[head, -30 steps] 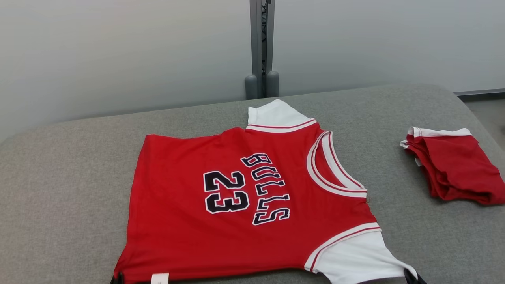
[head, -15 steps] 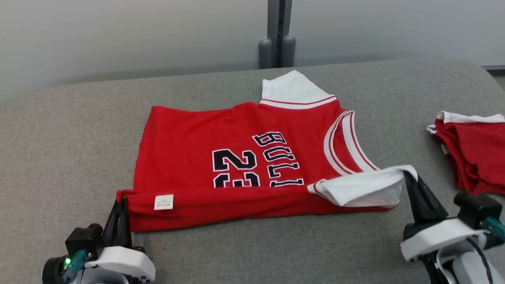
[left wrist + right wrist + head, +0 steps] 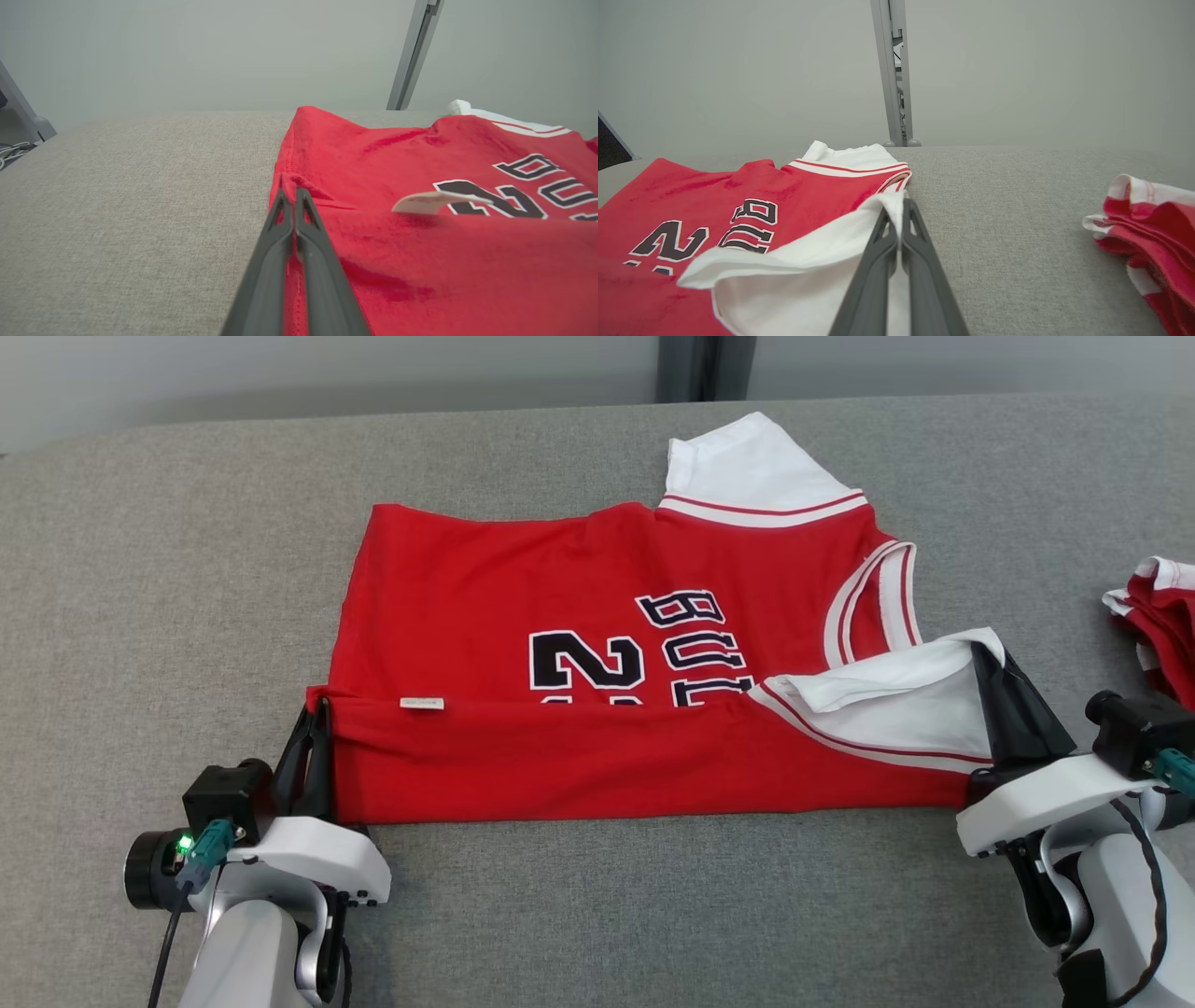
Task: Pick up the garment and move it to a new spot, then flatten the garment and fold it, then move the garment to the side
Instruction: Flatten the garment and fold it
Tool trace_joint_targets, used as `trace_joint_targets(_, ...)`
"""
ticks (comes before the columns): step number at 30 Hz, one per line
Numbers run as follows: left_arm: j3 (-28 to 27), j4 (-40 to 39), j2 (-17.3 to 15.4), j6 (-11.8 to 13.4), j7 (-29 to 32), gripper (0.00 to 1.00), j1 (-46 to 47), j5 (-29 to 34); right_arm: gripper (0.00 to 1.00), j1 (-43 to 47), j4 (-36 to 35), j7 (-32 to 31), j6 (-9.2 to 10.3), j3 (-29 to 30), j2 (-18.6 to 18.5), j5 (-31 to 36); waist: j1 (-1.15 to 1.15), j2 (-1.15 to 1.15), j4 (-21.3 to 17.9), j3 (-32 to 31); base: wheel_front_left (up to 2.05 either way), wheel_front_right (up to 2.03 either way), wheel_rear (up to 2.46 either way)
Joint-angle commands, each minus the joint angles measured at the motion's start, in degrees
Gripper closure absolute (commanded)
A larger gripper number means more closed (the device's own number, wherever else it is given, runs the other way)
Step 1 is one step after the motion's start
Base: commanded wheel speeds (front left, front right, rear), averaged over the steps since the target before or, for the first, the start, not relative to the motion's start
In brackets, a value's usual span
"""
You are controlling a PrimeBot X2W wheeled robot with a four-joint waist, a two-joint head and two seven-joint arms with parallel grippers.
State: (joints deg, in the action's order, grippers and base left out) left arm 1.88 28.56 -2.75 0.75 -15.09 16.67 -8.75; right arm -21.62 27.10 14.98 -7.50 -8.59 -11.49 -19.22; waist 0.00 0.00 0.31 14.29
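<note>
The garment (image 3: 579, 588) is a red jersey with white sleeves and dark "BULLS 23" lettering, spread on the grey table (image 3: 140, 569). Its near long edge is folded up and over, covering the lower half of the print. My left gripper (image 3: 313, 714) is shut on the jersey's hem corner at the left end of the fold; in the left wrist view the left gripper (image 3: 292, 186) pinches red cloth (image 3: 420, 261). My right gripper (image 3: 991, 658) is shut on the white sleeve (image 3: 896, 705) at the right end; in the right wrist view the right gripper (image 3: 899, 207) holds that sleeve (image 3: 794, 266).
A second red-and-white garment (image 3: 1158, 616) lies bunched at the table's right edge, close to my right wrist, and the same bundle (image 3: 1148, 224) sits to the right in the right wrist view. A grey post (image 3: 894, 70) stands against the wall behind the table.
The camera has tilted down. Both grippers have carried the jersey's near edge farther over the body, so the fold now hides more of the lettering.
</note>
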Motion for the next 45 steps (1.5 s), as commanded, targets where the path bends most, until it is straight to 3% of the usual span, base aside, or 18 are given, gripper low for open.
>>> trace_joint_targets(1, -0.17, 0.28, -0.3, 0.24, -0.04, 1.0, 1.25, 0.02, 1.0, -0.87, 0.45, 0.28, 0.02, 0.16, -0.29, 0.35, 0.0, 0.0, 0.44, 0.86, 0.0, 0.0, 0.0)
trace_joint_targets(13, -0.07, 2.26, -0.31, 0.39, -0.04, 1.0, 4.55, 0.24, 1.0, -4.76, 4.27, 0.28, 0.02, 1.65, -0.21, 1.69, 0.0, 0.0, 1.24, 3.71, 0.0, 0.0, 0.0)
trace_joint_targets(14, 0.05, 2.22, -0.31, 0.51, -0.04, 0.57, 4.69, 0.19, 0.68, -4.96, 4.59, 0.27, 0.02, 2.21, -0.02, 1.43, 0.0, 0.0, 1.28, 3.85, 0.0, 0.0, 0.0)
trace_joint_targets(15, 0.09, 2.15, -0.31, 0.66, -0.04, 0.0, 4.82, -0.1, 0.13, -5.17, 4.69, 0.28, 0.02, 2.59, 0.29, 1.02, 0.0, 0.0, 1.32, 3.97, 0.0, 0.0, 0.0)
trace_joint_targets(16, 0.08, 1.98, -0.31, 0.92, -0.04, 0.0, 4.88, -0.14, 0.0, -5.47, 4.36, 0.28, 0.02, 3.03, 0.49, 0.98, 0.0, 0.0, 1.32, 4.09, 0.0, 0.0, 0.0)
trace_joint_targets(32, 0.87, -0.31, -0.28, 3.38, -0.04, 0.0, -3.2, -1.28, 0.0, 4.49, 0.48, 0.27, 0.02, 5.54, 1.3, 0.51, 0.0, 0.0, 0.19, 2.04, 0.0, 0.0, 0.0)
trace_joint_targets(45, 2.94, -0.08, -0.29, 3.38, -0.04, 0.0, -3.85, -1.51, 0.0, 6.49, 5.41, 0.27, 0.02, 3.65, 1.4, -1.58, 0.0, 0.0, 0.64, 2.15, 0.0, 0.0, 0.0)
